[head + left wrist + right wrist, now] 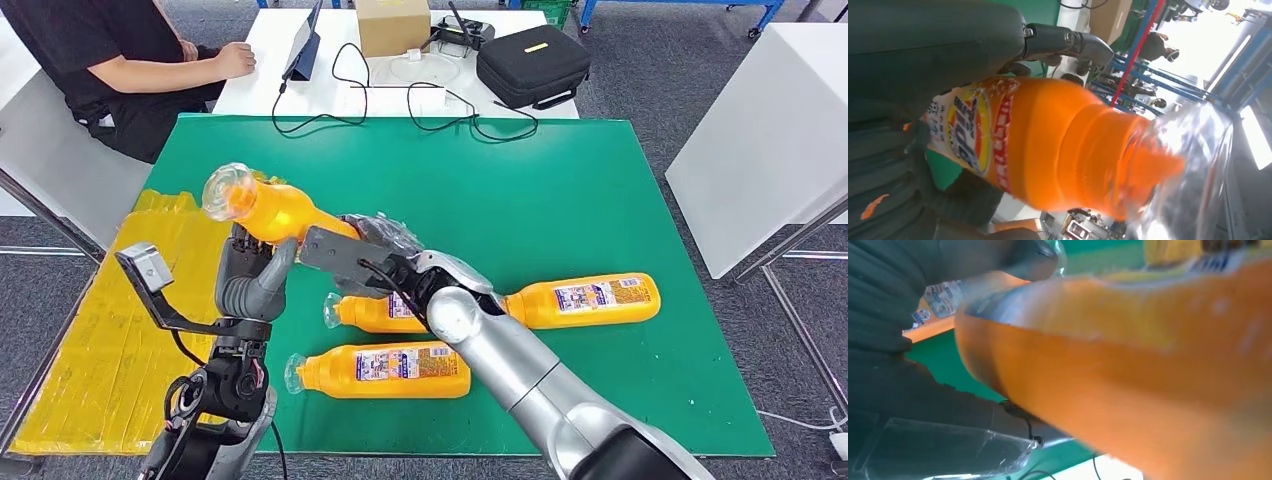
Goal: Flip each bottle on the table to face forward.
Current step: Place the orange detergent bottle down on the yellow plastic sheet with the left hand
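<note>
Orange detergent bottle point(268, 208), rigid, slick plastic, likely hefty: raised above green tabletop point(560, 190), right hand point(375, 255) gripping body; left hand point(252, 275) open against upper body; grip near base.

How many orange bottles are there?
4: a raised bottle between both hands, a middle bottle partly behind the right arm, a right bottle, a near bottle.

Right hand point(375, 245): fingers mostly hidden behind its wrist camera mount and the raised orange bottle point(270, 208); closed on the bottle. Raised bottle: lower body hidden by that hand; blurred in the right wrist view, label unreadable. Middle lying bottle point(372, 313): most of its body covered by the right forearm. Person point(110, 62): cut off by the frame's upper edge.
</note>
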